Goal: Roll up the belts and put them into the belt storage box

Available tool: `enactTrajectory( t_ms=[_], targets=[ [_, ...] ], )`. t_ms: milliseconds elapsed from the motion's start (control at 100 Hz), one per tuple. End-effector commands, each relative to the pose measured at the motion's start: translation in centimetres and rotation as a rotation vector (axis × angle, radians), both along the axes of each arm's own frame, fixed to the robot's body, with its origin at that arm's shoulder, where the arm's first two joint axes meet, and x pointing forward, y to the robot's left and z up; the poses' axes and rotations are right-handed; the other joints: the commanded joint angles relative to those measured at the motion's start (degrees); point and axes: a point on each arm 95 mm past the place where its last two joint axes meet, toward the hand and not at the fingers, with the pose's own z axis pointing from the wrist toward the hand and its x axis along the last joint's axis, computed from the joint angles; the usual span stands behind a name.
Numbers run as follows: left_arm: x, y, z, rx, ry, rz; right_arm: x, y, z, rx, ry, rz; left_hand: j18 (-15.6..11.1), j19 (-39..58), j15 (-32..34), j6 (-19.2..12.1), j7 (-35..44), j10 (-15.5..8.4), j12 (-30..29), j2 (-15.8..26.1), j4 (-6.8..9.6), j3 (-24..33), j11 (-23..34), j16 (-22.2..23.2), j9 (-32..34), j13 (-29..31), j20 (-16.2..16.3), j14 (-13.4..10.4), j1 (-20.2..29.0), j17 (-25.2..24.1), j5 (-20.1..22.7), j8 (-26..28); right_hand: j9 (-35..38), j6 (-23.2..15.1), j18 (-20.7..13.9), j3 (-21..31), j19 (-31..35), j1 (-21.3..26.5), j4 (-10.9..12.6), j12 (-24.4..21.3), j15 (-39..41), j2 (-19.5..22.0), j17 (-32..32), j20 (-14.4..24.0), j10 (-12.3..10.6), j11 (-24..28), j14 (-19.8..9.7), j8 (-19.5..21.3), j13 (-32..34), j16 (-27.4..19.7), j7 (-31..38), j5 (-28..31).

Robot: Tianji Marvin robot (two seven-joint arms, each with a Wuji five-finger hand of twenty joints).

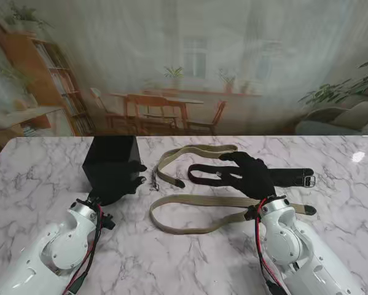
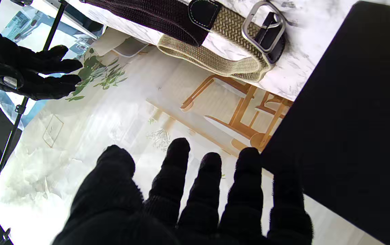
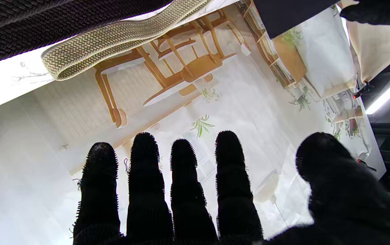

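A white marble-patterned table (image 1: 42, 178) with grey veins holds three woven fabric belts. A tan belt (image 1: 199, 208), flat and finely braided, lies in a long open loop nearest the robot, its dark tip to the right. A second tan belt (image 1: 184, 158) curls in a smaller loop farther away, beside a silver buckle (image 2: 263, 25) with dark leather trim. A black belt (image 1: 294, 178), coarse-knit, stretches to the right and ends in a metal buckle.

The belt storage box (image 1: 112, 161), matte black and square-sided, stands on the left of the table; its inside cannot be seen.

Both hands wear fuzzy black knit gloves. The left hand (image 1: 123, 183) hovers in front of the box's near right side, fingers (image 2: 177, 177) spread, holding nothing. The right hand (image 1: 252, 173) hovers over the black belt, fingers (image 3: 143, 177) straight and apart, grasping nothing.

Behind the table hangs a printed backdrop of a room: wooden chairs and table, a bookshelf, green plants and a pale window.
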Motion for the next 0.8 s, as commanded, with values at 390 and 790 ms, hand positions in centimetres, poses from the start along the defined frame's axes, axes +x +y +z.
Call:
enactTrajectory(
  t_ms=[390, 790],
  targets=[
    [-0.28, -0.34, 0.07, 0.002, 0.004, -0.021, -0.30, 0.15, 0.11, -0.002, -0.011, 0.007, 1.19, -1.34, -0.98, 0.13, 0.40, -0.72, 0.48, 2.15, -1.26, -1.67, 0.61, -0.04, 0.89, -0.32, 0.65, -0.44, 0.03, -0.57, 0.86, 0.40, 0.49, -0.61, 0.28, -1.27, -0.02, 0.75, -0.19, -0.22, 0.02, 2.25, -0.62, 0.63, 0.00, -1.09, -1.10, 1.30, 0.20, 0.96, -0.36, 0.79],
    [-0.08, -0.46, -0.15, 0.005, 0.013, -0.025, -0.59, -0.15, 0.20, 0.001, -0.020, -0.004, 1.19, -1.34, -0.97, 0.16, 0.40, -0.78, 0.48, 2.11, -1.28, -1.74, 0.59, -0.03, 0.86, -0.33, 0.66, -0.36, -0.09, -0.58, 0.84, 0.41, 0.54, -0.58, 0.36, -1.17, -0.07, 0.83, -0.20, -0.23, 0.04, 1.71, -0.67, 0.61, 0.05, -1.10, -1.16, 1.32, 0.25, 0.97, -0.34, 0.88]
  ],
)
